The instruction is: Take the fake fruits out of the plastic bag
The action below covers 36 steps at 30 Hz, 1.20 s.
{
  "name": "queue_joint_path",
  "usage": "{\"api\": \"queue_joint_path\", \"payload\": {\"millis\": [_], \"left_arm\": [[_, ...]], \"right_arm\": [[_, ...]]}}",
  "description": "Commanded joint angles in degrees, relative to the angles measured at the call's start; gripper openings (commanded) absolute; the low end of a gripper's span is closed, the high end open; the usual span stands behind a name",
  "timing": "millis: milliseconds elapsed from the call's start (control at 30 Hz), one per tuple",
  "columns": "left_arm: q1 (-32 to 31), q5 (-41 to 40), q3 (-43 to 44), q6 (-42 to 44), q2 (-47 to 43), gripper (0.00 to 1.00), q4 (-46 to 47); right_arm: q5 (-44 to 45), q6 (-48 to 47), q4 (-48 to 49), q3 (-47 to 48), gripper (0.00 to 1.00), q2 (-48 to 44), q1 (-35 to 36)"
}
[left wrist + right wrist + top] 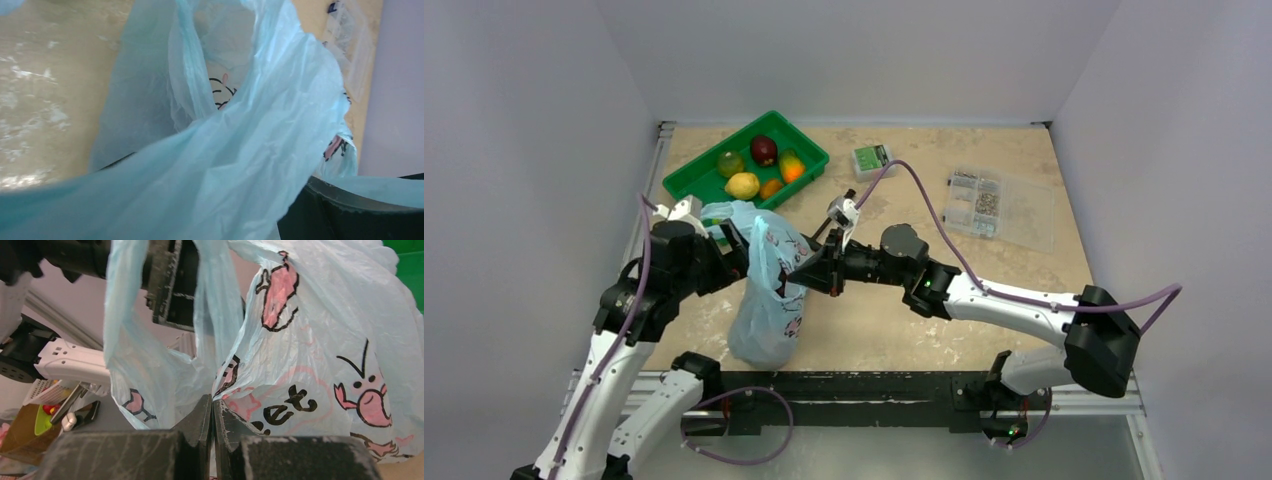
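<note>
Plastic bag [769, 290], light blue and translucent with pink-and-black cartoon animals, is standing upright on the mottled beige table [904, 330], near its front edge and between the two arms. The left arm is reaching into the bag's top from the left. The left gripper [739, 250] is holding its jaws wide apart, with blue film draping over and across them rather than being pinched. Its wrist camera is looking down through crumpled folds, and what is lying inside cannot be told. The right arm is stretching in from the bag's right. The right gripper [799, 275] is pressing its jaws fully together on a fold of film on the bag's right side, so it is gripping the bag. A rigid green tray [804, 138] is sitting just beyond the bag, toward the far wall. A clear compartment box [1002, 205] is lying well apart to the bag's right, and a small green-labelled box [872, 160] is resting beyond the bag and to its right. The fake fruits [764, 172] visible are all lying in the tray, outside the bag: a yellow lemon [742, 185] closest to the bag, a green round one [730, 162], a dark red fruit [764, 150], an orange-pink peach [791, 166] and a small orange piece [770, 188].
</note>
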Motion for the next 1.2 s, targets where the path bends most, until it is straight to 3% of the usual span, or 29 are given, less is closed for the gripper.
{"api": "queue_joint_path", "payload": {"millis": [0,100,200,233,267,300,333,367,400,600,767,1000,1167], "left_arm": [[0.83,8.66,-7.91,-7.99,-0.56,0.91,17.27],[1.12,14.07,-12.47,-11.06,1.29,0.89,26.22],[1.33,16.77,-13.4,-10.3,4.28,0.78,28.97],[1.66,17.0,-13.63,-9.56,4.82,0.7,29.54],[2.15,17.09,-13.77,-8.38,5.13,0.57,30.29],[2.9,16.74,-13.67,-7.1,5.25,0.41,30.27],[3.89,15.92,-13.28,-5.15,5.11,0.19,29.65],[5.04,15.1,-12.52,-3.42,4.87,0.07,28.34],[6.32,14.82,-11.51,-0.58,4.45,0.04,27.21],[14.82,10.41,2.41,14.1,2.65,0.0,14.78],[17.46,3.91,11.07,19.64,-0.75,0.0,6.65],[17.45,2.6,3.9,17.32,-12.26,0.0,0.94],[17.45,3.59,-5.83,16.38,-20.21,0.0,-0.18]], "right_arm": [[-1.3,-0.03,4.75,0.26,0.0,-2.02,-0.14],[-1.84,0.33,5.46,0.35,0.0,-1.66,-0.1],[-1.36,0.26,5.31,0.45,0.0,-1.44,-0.14],[-1.11,0.09,5.22,0.4,0.0,-1.41,-0.14],[-0.95,0.04,5.14,0.45,0.0,-1.32,-0.19],[-0.75,-0.07,4.89,0.45,0.0,-1.14,-0.27],[-0.28,-0.19,4.38,0.59,0.0,-0.95,-0.36],[0.41,-0.27,3.9,0.74,0.0,-0.76,-0.59],[1.4,-0.2,3.25,0.98,0.0,-0.52,-0.89],[11.43,-0.99,-7.31,10.65,0.0,3.54,-2.4],[12.4,-1.95,-13.64,20.05,0.0,8.61,-4.89],[9.3,-6.02,-25.69,26.86,0.0,12.69,-7.87],[5.54,-7.87,-26.61,18.63,0.01,8.89,-7.82]]}}
